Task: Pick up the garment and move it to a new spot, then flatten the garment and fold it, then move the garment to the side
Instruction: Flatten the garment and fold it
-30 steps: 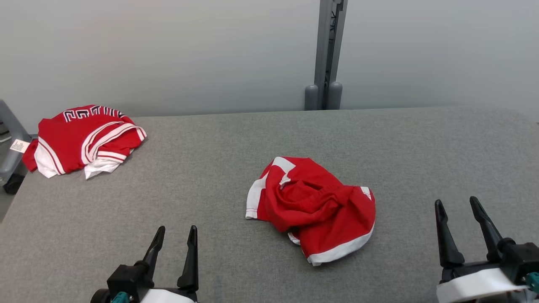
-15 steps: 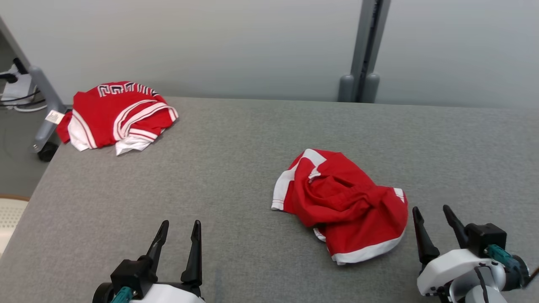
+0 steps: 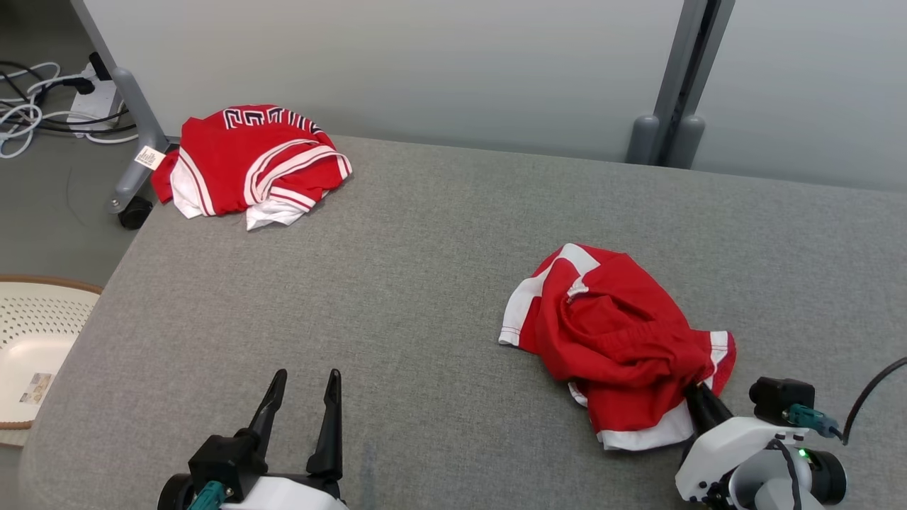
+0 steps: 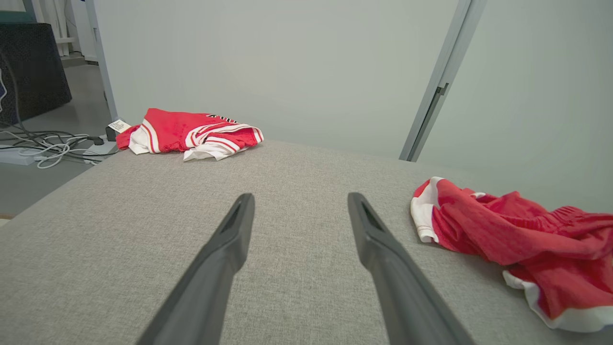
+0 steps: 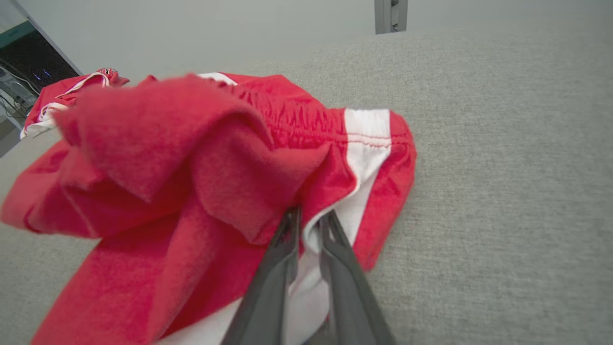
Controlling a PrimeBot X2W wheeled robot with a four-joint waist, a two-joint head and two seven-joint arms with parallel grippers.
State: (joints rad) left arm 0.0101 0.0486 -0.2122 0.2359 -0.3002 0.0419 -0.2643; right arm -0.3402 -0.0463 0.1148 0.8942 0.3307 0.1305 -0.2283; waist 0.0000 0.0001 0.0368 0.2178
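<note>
Grey cloth-covered surface (image 3: pixel 397 283) bearing a crumpled red garment (image 3: pixel 616 333), which lies directly ahead of the right jaws and well to the side of the left jaws. Soft, light and limp, it should sag and trail when lifted; the white band (image 5: pixel 368 143) looks the firmest hold. Right jaws are pinched on that band, tips buried under a fold; left jaws stand apart, empty. Bunching hides the garment's true outline.
</note>
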